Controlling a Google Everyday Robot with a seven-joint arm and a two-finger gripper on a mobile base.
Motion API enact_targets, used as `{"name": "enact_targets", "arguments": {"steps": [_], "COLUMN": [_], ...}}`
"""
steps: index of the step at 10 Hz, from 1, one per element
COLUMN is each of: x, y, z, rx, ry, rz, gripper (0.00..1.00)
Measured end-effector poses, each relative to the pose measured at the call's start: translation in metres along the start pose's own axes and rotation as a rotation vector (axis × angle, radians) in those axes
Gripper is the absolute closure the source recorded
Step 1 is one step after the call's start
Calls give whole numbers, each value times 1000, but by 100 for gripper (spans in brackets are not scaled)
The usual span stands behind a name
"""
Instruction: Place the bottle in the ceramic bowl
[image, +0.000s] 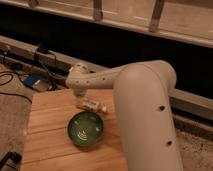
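Note:
The small white bottle (93, 105) lies on its side just behind the far rim of the dark green ceramic bowl (86, 130), which sits on the wooden table (47, 125). My gripper (83, 101) hangs below the white wrist (80, 80) and points down at the bottle's left end, open and still above it. The white arm (142, 95) reaches in from the right. I cannot tell whether the bottle rests on the table or hangs a little above it.
Cables and a small blue device (31, 80) lie on the floor at the left, beyond the table's edge. A dark rail and a wall (125, 45) run along the back. The large arm body fills the right side.

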Motion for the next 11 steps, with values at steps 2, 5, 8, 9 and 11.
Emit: {"name": "enact_targets", "arguments": {"steps": [2,5,8,9,11], "x": [0,-12,-21,-22,-23], "y": [1,2,-2,-3,-5], "z": [21,33,36,37,38], "rx": [28,73,108,122,132], "ry": [-26,-89,-126,-131,-137], "rz": [23,76,95,94,92], "gripper": [20,31,60,74,92]}}
